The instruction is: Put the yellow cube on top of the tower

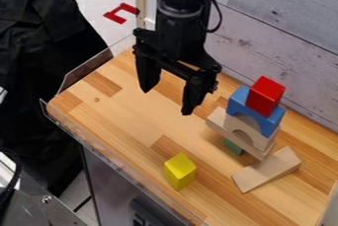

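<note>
Hanging over the table [119, 121], the gripper [167, 101] is hovering released, its two fingers standing apart; the yellow cube [180, 171] is sitting on the wood, well apart from the tower [249, 125]; a red cube [264, 96] is topping a blue arch [239, 100]; a green block [232, 146] is showing low down; a pale block [264, 170] is lying beside the tower.

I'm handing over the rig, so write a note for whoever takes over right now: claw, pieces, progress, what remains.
Claw: black two-finger claw, open and empty, above the wooden table.
Pieces: yellow cube on the table, near the front edge; tower of wooden blocks nearby, topped by a red cube on a blue arch.
Done: yellow cube not yet picked up.
Left: grasp it, lift it, set it on the red cube, release.
</note>
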`<state>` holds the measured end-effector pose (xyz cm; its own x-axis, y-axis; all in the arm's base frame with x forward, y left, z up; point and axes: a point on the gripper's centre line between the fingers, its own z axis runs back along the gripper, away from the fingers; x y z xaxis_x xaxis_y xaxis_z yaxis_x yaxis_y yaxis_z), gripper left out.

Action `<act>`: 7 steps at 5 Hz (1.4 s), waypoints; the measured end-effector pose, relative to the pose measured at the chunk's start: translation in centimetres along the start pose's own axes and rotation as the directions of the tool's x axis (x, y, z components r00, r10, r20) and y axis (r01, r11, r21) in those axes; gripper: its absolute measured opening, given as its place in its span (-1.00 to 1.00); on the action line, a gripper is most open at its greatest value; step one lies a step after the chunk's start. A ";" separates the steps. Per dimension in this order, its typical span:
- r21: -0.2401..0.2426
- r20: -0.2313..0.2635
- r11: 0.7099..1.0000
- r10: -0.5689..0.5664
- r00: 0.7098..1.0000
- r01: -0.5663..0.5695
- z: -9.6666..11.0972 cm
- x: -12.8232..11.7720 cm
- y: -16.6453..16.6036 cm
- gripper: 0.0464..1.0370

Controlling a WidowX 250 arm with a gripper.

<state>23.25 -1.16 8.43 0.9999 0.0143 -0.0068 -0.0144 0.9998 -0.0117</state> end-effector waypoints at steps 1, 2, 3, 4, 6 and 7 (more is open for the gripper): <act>-0.001 -0.023 1.000 -0.001 1.000 0.001 -0.5 -0.4 -0.1 0.93; -0.043 -0.043 0.996 -0.079 0.996 0.077 -2.2 -1.0 -0.6 0.93; -0.060 -0.036 0.982 -0.179 0.983 0.176 -3.8 -1.3 -0.8 0.93; -0.083 -0.037 0.972 -0.222 0.974 0.219 -4.7 -1.4 -1.1 0.93; -0.073 -0.053 0.970 -0.234 0.971 0.230 -6.3 -1.3 -0.9 0.93; -0.048 -0.069 0.975 -0.220 0.973 0.217 -6.9 -1.4 -0.9 0.93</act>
<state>21.84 -2.13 1.52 0.9756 -0.2069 -0.0735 0.2027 0.9774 -0.0608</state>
